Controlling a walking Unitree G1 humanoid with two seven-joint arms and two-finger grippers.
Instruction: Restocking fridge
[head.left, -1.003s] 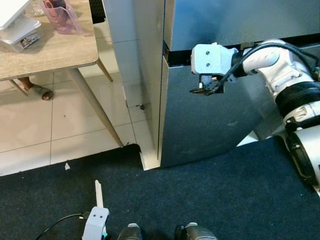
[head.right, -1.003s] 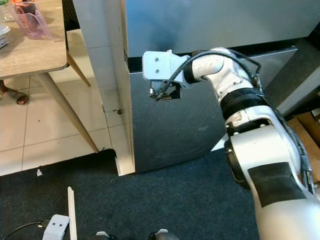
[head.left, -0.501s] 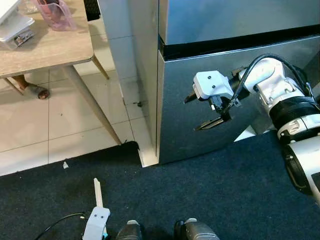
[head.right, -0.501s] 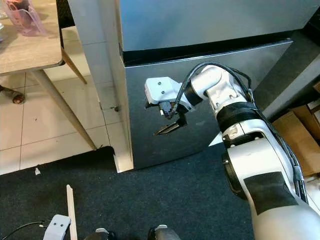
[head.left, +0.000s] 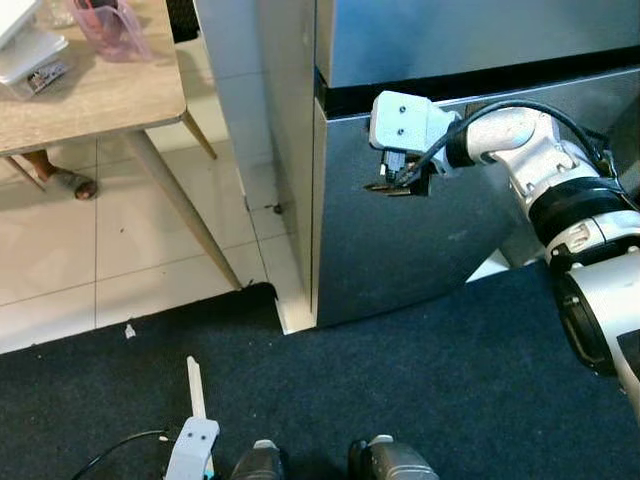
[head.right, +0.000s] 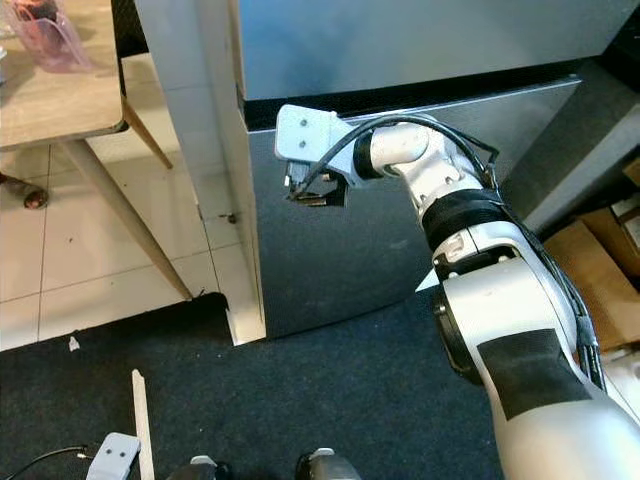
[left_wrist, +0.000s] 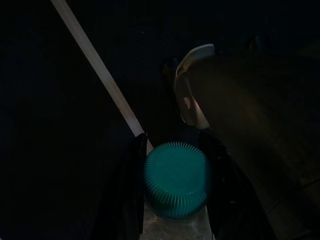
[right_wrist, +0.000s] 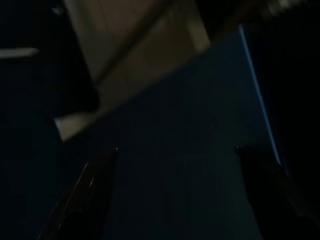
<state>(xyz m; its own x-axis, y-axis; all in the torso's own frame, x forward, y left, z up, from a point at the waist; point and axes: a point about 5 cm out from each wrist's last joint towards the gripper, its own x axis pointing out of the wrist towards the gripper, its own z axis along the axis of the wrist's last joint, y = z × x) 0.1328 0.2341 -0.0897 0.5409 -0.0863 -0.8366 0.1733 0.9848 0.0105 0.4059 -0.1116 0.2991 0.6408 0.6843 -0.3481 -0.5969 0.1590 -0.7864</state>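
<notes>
The right pincer (head.left: 392, 186) is raised against the front of the fridge (head.left: 400, 240), at the upper left corner of the lower door just below the dark seam between the 2 doors. In the right wrist view its 2 black fingers (right_wrist: 82, 195) stand wide apart with only the dark door face between them, gripping nothing. The left pincer (left_wrist: 175, 190) hangs low over the dark carpet (head.left: 420, 400); in its wrist view the fingers press both sides of a bottle with a ribbed teal cap (left_wrist: 176, 179), and a pale wooden strip (left_wrist: 100, 75) lies on the carpet beyond. The head views add a wooden worktop (head.left: 90, 100) at far left carrying a pink jug (head.left: 105, 22), and pale floor tiles (head.left: 120, 250) beneath.
</notes>
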